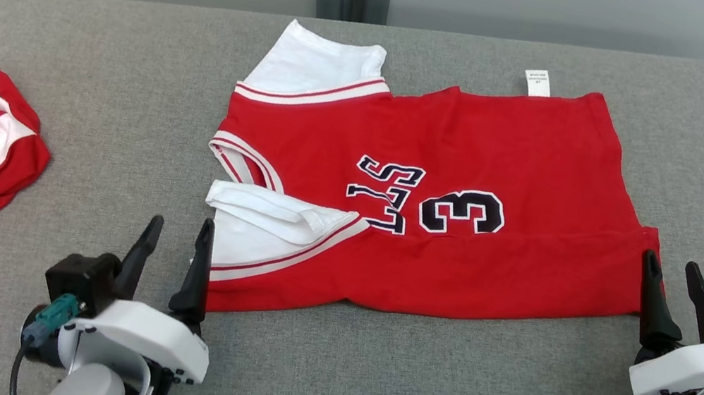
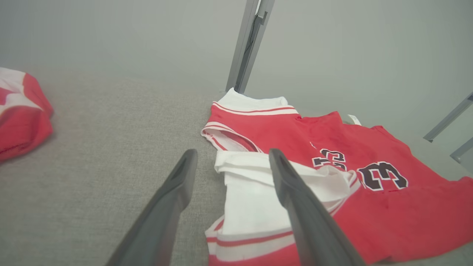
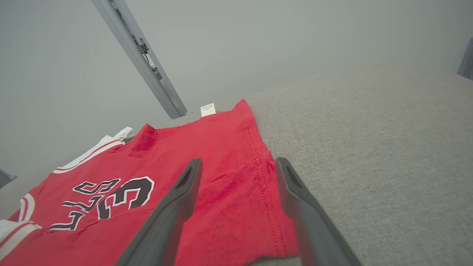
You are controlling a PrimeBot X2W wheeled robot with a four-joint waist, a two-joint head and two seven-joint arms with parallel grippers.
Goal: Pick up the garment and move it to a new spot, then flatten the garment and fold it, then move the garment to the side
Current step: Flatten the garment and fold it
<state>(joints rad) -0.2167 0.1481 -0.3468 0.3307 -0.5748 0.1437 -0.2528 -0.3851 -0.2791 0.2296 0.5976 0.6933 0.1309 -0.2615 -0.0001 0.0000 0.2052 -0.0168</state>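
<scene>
While left gripper (image 1: 182,220) and right gripper (image 1: 671,259) gape — garment (image 1: 475,146) lies flat.

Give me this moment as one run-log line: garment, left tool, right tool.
garment: red jersey lying on table | left tool: open, near white sleeve | right tool: open, near hem corner

Red jersey (image 1: 475,146) printed with 3, letters LLS alongside
</scene>
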